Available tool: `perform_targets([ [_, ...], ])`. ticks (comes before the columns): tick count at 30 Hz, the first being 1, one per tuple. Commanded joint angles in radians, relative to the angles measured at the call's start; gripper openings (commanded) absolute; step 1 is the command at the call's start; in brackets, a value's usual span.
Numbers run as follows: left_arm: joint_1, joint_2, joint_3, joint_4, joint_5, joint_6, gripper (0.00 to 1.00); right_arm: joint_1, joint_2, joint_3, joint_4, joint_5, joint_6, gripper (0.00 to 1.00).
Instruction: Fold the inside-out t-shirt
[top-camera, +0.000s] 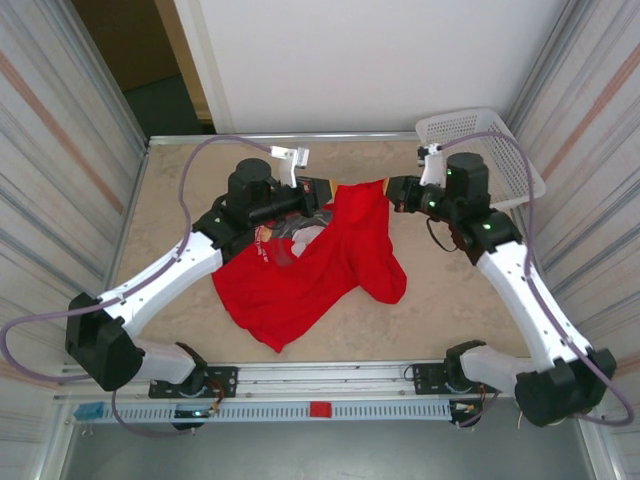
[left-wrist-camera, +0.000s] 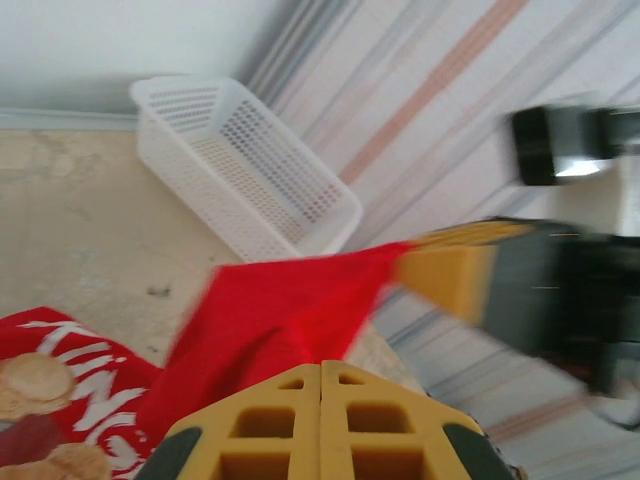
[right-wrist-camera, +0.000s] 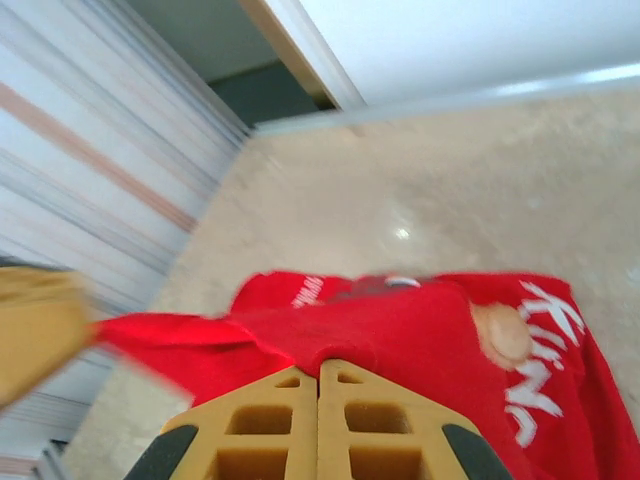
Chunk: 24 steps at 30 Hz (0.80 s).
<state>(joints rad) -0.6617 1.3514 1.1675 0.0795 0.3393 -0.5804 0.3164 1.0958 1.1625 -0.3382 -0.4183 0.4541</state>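
— Where is the t-shirt (top-camera: 310, 275) from your seat?

— Nearest me, its loose bulk is heaped on the table (top-camera: 440, 300), to the near-left of the basket (top-camera: 470, 115) and well apart from it. Farther back, one edge is lifted and pulled into a band between my two arms. That band ends near the basket's left side.

— And the grippers?

— Both are pinched closed on that edge. The left gripper (left-wrist-camera: 322, 368) has its yellow pads pressed together with red cloth coming out between them. The right gripper (right-wrist-camera: 320, 372) looks the same, on the end closer to the basket.

— How do you want to handle this step?

— I judge I'm spreading the shirt before any fold. I'd hold both ends level, with the band taut but not strained. Then I'd lay it down flat, away from the basket, so the heap unrolls rather than bunches. The risk is a pinch that has caught two layers, and I cannot tell that from here.

— What's the cloth like?

— Soft, bright red and limp, draping in rounded folds. A tan-and-white print (right-wrist-camera: 500, 335) with white lettering shows on it. The basket beyond is rigid white plastic with perforated walls. The table is smooth, pale, mottled beige.
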Motion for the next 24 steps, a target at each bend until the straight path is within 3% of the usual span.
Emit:
perform_targets([
  [1, 0.016, -0.038, -0.010, 0.027, -0.020, -0.007, 0.00, 0.000, -0.065, 0.047, -0.043, -0.110, -0.009, 0.00],
  [6, 0.030, -0.048, -0.001, 0.001, -0.029, 0.011, 0.00, 0.000, -0.147, 0.023, 0.006, -0.152, 0.051, 0.00],
  [10, 0.056, -0.083, -0.016, 0.011, -0.034, -0.005, 0.00, -0.019, -0.195, 0.010, -0.007, -0.071, 0.058, 0.00],
  [15, 0.066, -0.173, -0.041, 0.154, 0.009, -0.098, 0.00, -0.063, -0.272, 0.012, -0.011, 0.009, 0.083, 0.00],
  [19, 0.027, -0.189, 0.054, 0.195, 0.040, -0.155, 0.00, -0.074, -0.321, 0.119, -0.018, 0.089, 0.056, 0.00],
  [24, -0.054, -0.136, 0.286, 0.085, 0.048, -0.058, 0.00, -0.077, -0.264, 0.372, -0.022, 0.107, 0.010, 0.00],
])
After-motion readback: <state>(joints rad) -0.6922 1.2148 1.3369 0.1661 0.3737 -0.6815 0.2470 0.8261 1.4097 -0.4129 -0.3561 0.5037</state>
